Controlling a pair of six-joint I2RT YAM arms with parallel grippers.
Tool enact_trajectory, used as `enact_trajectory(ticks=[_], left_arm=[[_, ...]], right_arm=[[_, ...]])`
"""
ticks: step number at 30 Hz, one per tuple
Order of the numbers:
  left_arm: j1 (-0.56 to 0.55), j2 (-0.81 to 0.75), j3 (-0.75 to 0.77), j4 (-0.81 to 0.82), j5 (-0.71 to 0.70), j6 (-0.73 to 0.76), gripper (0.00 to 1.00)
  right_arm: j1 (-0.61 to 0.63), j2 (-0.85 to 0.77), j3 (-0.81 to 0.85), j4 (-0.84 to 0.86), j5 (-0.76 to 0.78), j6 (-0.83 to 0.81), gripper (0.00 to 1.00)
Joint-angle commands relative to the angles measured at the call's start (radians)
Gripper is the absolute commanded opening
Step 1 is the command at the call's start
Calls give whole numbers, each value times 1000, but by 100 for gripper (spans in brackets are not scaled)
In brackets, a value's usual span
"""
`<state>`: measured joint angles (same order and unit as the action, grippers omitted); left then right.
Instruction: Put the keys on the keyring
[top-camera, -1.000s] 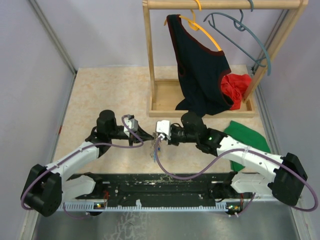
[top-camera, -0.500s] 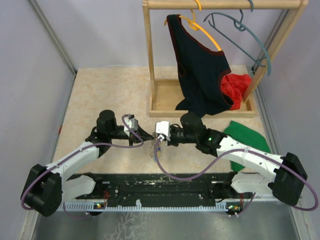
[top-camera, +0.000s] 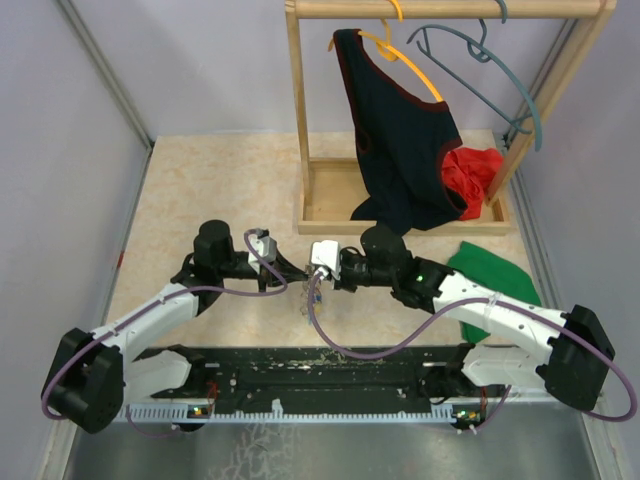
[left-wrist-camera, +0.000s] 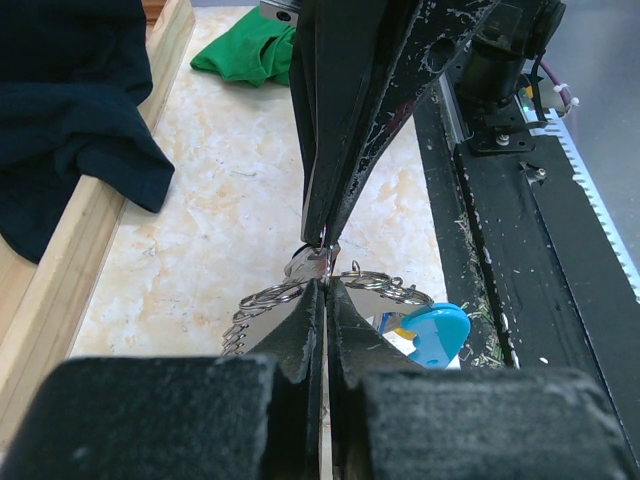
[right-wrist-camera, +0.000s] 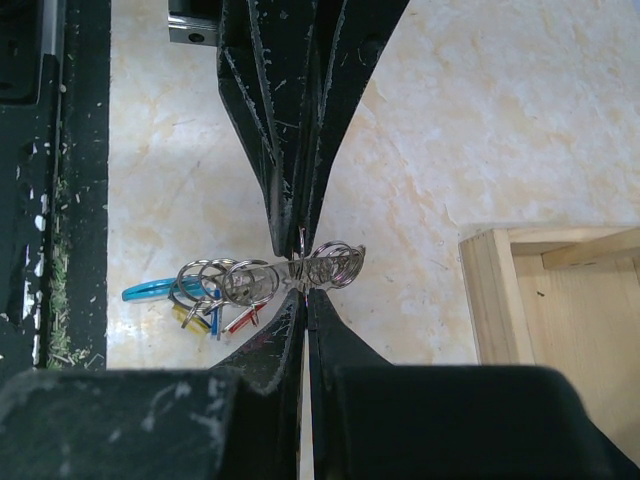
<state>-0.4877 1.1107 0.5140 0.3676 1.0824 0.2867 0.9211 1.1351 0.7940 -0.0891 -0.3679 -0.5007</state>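
Above the tabletop: keyring (right-wrist-camera: 335, 263), left tool (left-wrist-camera: 324, 286), right tool (right-wrist-camera: 303, 293)

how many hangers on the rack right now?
2. An orange hanger carries the dark top; an empty grey-blue hanger hangs to its right on the same wooden rail. No others show, though the top could hide one.

Rack (top-camera: 293, 120) blocks far right; bare tabletop (top-camera: 205, 180) far left.
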Motion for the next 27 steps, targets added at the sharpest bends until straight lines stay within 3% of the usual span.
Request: enact_trajectory(ticks=[1, 16, 27], left_arm=[[-4, -13, 28, 31, 14, -4, 1], [-6, -31, 12, 51, -52, -21, 1], [-6, -23, 14, 51, -15, -18, 1]], right_arm=[[12, -13, 50, 73, 5, 20, 0], [13, -22, 49, 48, 8, 36, 0], [13, -30, 35, 96, 28, 53, 0]])
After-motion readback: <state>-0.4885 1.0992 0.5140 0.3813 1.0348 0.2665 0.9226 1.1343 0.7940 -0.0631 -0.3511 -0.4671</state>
